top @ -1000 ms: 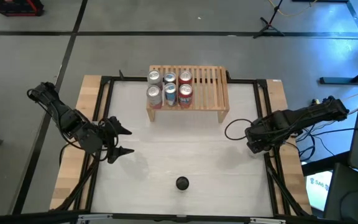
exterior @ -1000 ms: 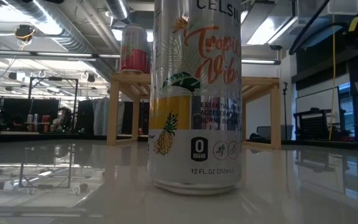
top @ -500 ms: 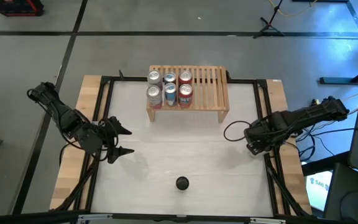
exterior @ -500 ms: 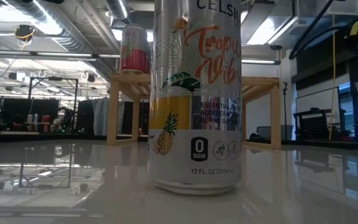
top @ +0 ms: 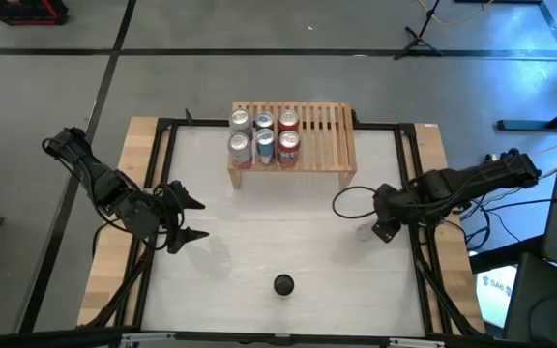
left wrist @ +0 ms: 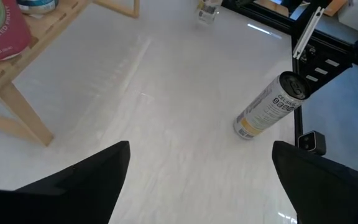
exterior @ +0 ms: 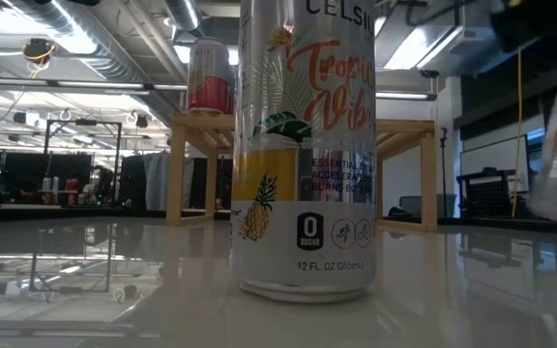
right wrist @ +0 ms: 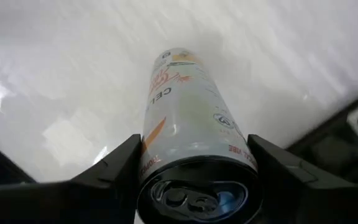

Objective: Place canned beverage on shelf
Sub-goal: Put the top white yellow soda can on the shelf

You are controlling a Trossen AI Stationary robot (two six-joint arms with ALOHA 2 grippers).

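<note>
Looking down on the table (top: 259,251) as a clock, the shelf (top: 322,135) sits at twelve, its slatted top raised on side legs. Six cans (top: 263,135) are packed in two rows on its nine o'clock half, so the three o'clock half is bare and looks like the sensible spot for more.

The right gripper (top: 367,230) is out near three o'clock, just inside the table's edge. Its wrist camera shows its two fingers (right wrist: 114,165) pressed on either side of a pale can (right wrist: 185,106), grasped near the lid end, so I'd say the body hangs clear below for setting down. I cannot tell whether the can's base touches the table.

A second can (top: 283,284) stands upright alone at six o'clock, well apart from both arms, probably waiting its turn.

The left gripper (top: 190,219) waits at nine o'clock with its fingers spread wide and nothing between them, out of the other arm's way
</note>
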